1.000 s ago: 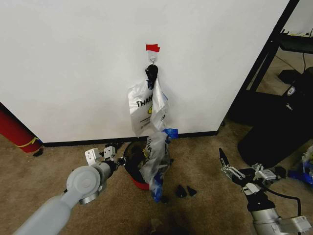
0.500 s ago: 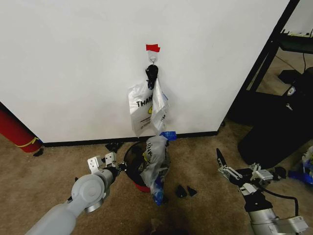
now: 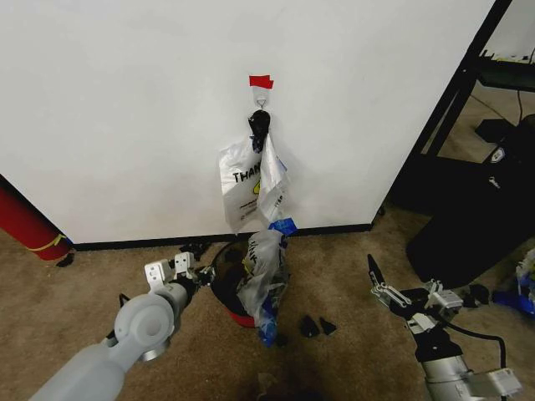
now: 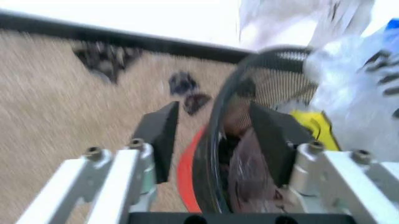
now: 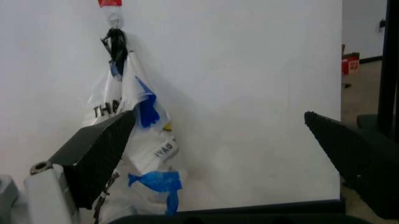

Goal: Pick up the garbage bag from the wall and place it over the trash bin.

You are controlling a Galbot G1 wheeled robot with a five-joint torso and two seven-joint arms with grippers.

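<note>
left gripper (image 4: 215, 135): spread astride trash bin (image 3: 226, 284) rim | garbage bag (image 3: 263, 276): draped over bin | white bag (image 3: 242, 188): reads "THAN" | right gripper (image 3: 378, 284): spread, idle

The crinkly translucent garbage bag (image 3: 265, 271) with blue strips drapes over the right rim of the small black, red-based trash bin (image 3: 226, 280), below the white wall (image 3: 125, 109).

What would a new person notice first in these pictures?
First, the red tape on the white wall, with a white lettered bag hanging from the hook beneath it. Below, the garbage bag drapes over the trash bin on the carpet. The left end effector stands open astride the bin's rim, while the right end effector waits open, farther right.
</note>
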